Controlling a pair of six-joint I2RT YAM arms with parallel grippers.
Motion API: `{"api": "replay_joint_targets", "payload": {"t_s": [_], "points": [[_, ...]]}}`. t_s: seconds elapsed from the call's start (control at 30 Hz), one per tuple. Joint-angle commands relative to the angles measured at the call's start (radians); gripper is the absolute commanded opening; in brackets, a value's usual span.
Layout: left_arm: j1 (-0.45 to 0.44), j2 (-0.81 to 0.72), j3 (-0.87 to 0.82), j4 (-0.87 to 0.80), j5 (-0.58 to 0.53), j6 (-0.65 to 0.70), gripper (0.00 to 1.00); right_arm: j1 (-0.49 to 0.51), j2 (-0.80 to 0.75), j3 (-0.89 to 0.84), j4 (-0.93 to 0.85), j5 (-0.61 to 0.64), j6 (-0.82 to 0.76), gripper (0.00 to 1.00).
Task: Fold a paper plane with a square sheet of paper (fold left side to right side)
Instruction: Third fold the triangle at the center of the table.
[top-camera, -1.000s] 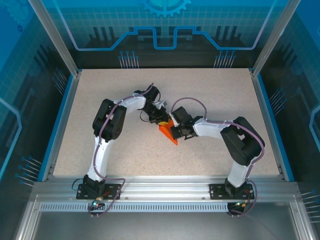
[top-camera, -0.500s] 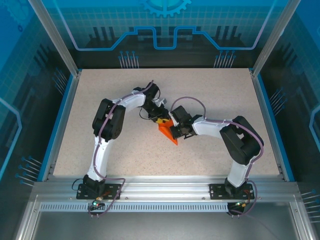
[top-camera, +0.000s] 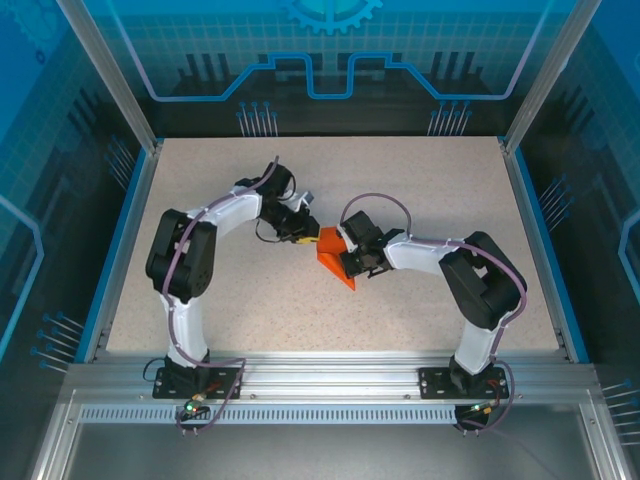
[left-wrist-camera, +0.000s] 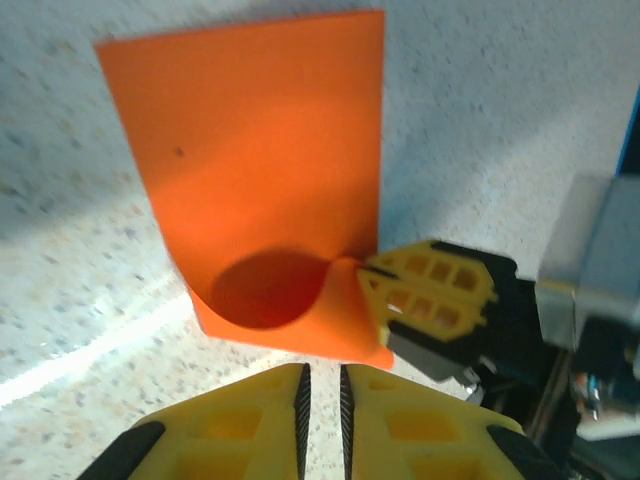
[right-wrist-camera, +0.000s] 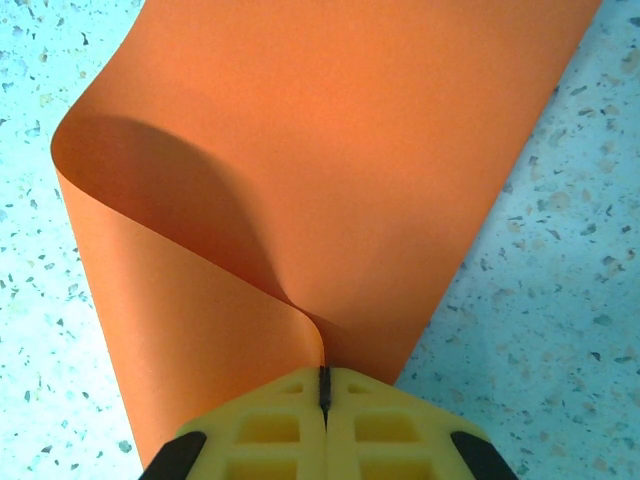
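1. Square sheet of paper (top-camera: 330, 258): it lies near the middle of the desk (top-camera: 420, 190), bright orange, between the two hands.
2. It is bent over on itself but not pressed flat. One part lies flat on the desk. The other part curves up and over it in a soft round loop, with no sharp fold line in the bend.
3. From the left wrist, the paper (left-wrist-camera: 270, 150) has a straight far edge with two sharp corners. Its right side edge runs straight back toward the rolled end.
4. From the right wrist, the paper (right-wrist-camera: 330, 130) has its round bend on the left and a straight cut edge on the right, lying on the desk (right-wrist-camera: 560, 300).
5. Speckled desk (left-wrist-camera: 500, 100) spreads wide on every side of the paper. The blue rim (top-camera: 122, 250) is well apart from it.
6. The right hand (top-camera: 345, 264) is clenched on the paper. From its own wrist, the right hand (right-wrist-camera: 323, 385) has its two yellow fingers pressed tight together, pinching both layers at the near edge. From the left wrist, its fingers (left-wrist-camera: 430, 300) bite the corner of the rolled end.
7. The left hand (top-camera: 306, 238) sits just beside the paper's left side. The left hand (left-wrist-camera: 322, 385) has its fingers nearly together, with only a thin slit between them, and it holds nothing.
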Motion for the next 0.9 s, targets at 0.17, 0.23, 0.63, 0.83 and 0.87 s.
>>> {"api": "replay_joint_targets", "payload": {"t_s": [0.17, 0.23, 0.63, 0.83, 0.87], "points": [[-0.107, -0.026, -0.118, 0.129, 0.091, -0.019, 0.17, -0.003, 0.049, 0.003, -0.088, -0.039, -0.019, 0.00], [-0.112, -0.003, -0.123, 0.147, 0.088, -0.032, 0.17, -0.002, 0.048, 0.001, -0.086, -0.041, -0.019, 0.00], [-0.122, 0.068, -0.109, 0.178, 0.071, -0.050, 0.17, -0.003, 0.051, 0.001, -0.088, -0.042, -0.019, 0.00], [-0.123, 0.090, -0.116, 0.162, 0.034, -0.054, 0.17, -0.003, 0.052, 0.001, -0.092, -0.039, -0.022, 0.00], [-0.122, 0.093, -0.116, 0.158, 0.028, -0.052, 0.17, -0.003, 0.052, 0.001, -0.093, -0.039, -0.024, 0.00]]}}
